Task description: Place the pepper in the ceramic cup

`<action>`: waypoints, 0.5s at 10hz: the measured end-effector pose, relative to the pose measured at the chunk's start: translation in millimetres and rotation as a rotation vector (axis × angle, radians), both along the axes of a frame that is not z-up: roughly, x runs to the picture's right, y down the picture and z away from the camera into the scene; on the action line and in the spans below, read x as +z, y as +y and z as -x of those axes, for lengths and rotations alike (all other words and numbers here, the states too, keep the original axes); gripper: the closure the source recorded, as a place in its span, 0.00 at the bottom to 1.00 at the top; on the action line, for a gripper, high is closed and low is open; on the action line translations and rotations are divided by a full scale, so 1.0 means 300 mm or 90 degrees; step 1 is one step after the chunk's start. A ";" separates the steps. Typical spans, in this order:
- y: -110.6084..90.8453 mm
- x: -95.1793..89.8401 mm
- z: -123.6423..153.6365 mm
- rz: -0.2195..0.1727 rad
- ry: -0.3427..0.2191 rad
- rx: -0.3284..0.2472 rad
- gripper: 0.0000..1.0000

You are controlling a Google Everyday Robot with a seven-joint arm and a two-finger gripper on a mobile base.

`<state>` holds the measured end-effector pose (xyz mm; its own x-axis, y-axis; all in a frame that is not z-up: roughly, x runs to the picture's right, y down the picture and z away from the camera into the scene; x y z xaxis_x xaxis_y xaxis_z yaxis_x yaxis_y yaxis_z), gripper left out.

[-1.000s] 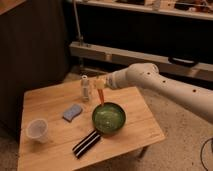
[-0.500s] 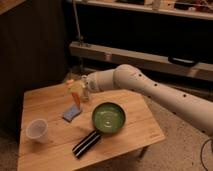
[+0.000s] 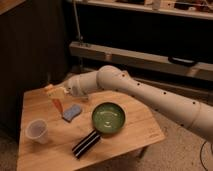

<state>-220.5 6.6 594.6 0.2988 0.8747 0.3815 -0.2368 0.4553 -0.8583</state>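
Pepper (image 3: 57,105) hangs clamped in your gripper (image 3: 53,94), above the rear left of the wooden surface (image 3: 135,137), well apart from the ceramic cup (image 3: 37,131) at front left. A green pan (image 3: 108,118) and a blue sponge (image 3: 72,112) sit mid-surface. Dark shelving stands behind. Your arm (image 3: 150,95) reaches in from the right, extended leftward.

A thick arm (image 3: 155,97) was seen, cased in smooth off-white shells of rounded, tubular shape. Small dark round marks, like screw holes, were dotted along the casing of its long segment. A bulbous joint housing (image 3: 111,78) was seen where that segment met a shorter, narrower one, and a faint seam was visible between the shells. The gripper (image 3: 54,91), pale with yellowish parts at its tip, was found at the arm's end, above the rear left part of the wooden table (image 3: 135,134).
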 end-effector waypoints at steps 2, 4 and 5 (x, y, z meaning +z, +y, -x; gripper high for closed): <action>0.067 -0.019 0.079 -0.017 -0.007 -0.022 0.90; 0.109 0.008 0.163 -0.021 -0.009 -0.040 0.90; 0.130 0.044 0.207 -0.019 -0.008 -0.048 0.90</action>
